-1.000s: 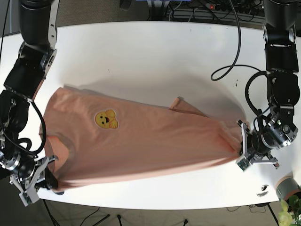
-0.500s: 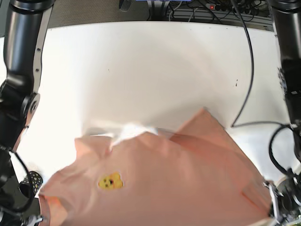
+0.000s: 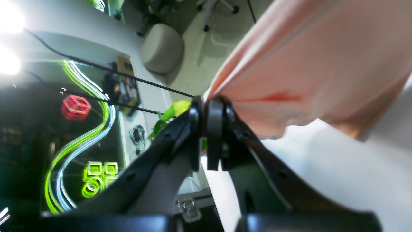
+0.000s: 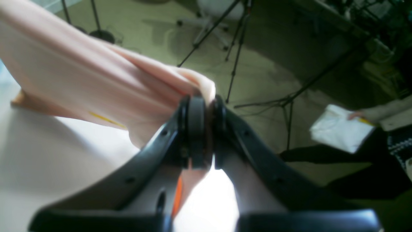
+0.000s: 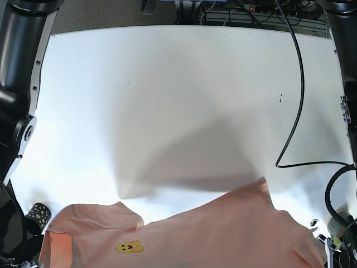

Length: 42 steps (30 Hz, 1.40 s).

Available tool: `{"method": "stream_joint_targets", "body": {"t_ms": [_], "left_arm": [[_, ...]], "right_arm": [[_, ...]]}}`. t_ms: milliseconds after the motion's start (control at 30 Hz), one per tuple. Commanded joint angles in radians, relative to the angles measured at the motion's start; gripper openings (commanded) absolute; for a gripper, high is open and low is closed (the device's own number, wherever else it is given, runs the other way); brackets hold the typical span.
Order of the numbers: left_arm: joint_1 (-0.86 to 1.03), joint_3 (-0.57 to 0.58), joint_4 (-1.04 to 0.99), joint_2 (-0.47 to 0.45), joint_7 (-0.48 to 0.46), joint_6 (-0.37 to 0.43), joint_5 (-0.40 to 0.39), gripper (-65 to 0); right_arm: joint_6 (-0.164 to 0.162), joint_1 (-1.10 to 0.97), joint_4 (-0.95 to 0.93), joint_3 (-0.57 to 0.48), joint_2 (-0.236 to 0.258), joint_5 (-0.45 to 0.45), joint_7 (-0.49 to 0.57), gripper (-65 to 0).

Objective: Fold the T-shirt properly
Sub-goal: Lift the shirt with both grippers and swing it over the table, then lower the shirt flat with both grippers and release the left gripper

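Note:
The peach T-shirt [image 5: 223,234] with a yellow emoji print [image 5: 128,247] hangs spread along the bottom of the base view, raised above the white table [image 5: 184,100]. Both grippers sit below that view's lower edge. In the left wrist view my left gripper [image 3: 206,106] is shut on a corner of the T-shirt [image 3: 305,64], and the cloth stretches away to the upper right. In the right wrist view my right gripper [image 4: 206,103] is shut on a bunched edge of the T-shirt [image 4: 80,83], which trails off to the upper left.
A black cable [image 5: 293,111] runs down the table's right side. Beyond the table edge stand tripod legs [image 4: 238,48], a round stool [image 3: 162,48] and a green plant [image 3: 173,109]. A hand holds white paper [image 4: 338,129] at the right.
The T-shirt has been lifted off the table and drawn toward the near edge. Both arms have lifted their grippers out of the base view, each gripper still holding cloth.

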Motion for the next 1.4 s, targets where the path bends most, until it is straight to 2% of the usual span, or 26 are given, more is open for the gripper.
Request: {"method": "stream_joint_targets", "body": {"t_ms": [0, 200, 533, 667, 767, 933, 1167, 1367], "left_arm": [[0.01, -0.012, 0.071, -0.013, 0.033, 0.012, 0.032, -64.6], [0.254, -0.012, 0.275, -0.013, 0.037, 0.012, 0.035, -64.6], [0.63, -0.014, 0.52, -0.012, 0.123, 0.012, 0.033, -64.9], [0.76, -0.037, 0.569, -0.008, 0.137, 0.012, 0.032, -64.9], [0.858, -0.078, 0.579, 0.024, 0.142, 0.012, 0.032, -64.9], [1.007, -0.172, 0.579, 0.045, 0.137, 0.012, 0.036, -64.9], [1.133, -0.187, 0.592, 0.045, 0.135, 0.012, 0.036, -64.9], [1.222, -0.189, 0.609, 0.041, 0.135, 0.012, 0.036, -64.9]], "right_arm": [[-0.005, -0.004, 0.013, 0.008, 0.026, -0.006, 0.013, -65.0], [-0.005, -0.227, 0.061, 0.107, 0.059, 0.089, 0.013, -65.0], [-0.005, -0.644, 0.262, 0.291, 0.05, 0.102, 0.011, -65.0], [-0.005, -0.77, 0.311, 0.351, 0.017, 0.102, 0.011, -65.0], [-0.005, -0.865, 0.351, 0.396, 0.009, 0.102, 0.011, -65.0], [-0.005, -1.018, 0.423, 0.48, -0.033, 0.102, 0.011, -65.0], [-0.005, -1.192, 0.48, 0.566, -0.08, 0.102, 0.011, -65.0], [-0.005, -1.314, 0.544, 0.588, -0.123, 0.102, 0.011, -65.0]]}}
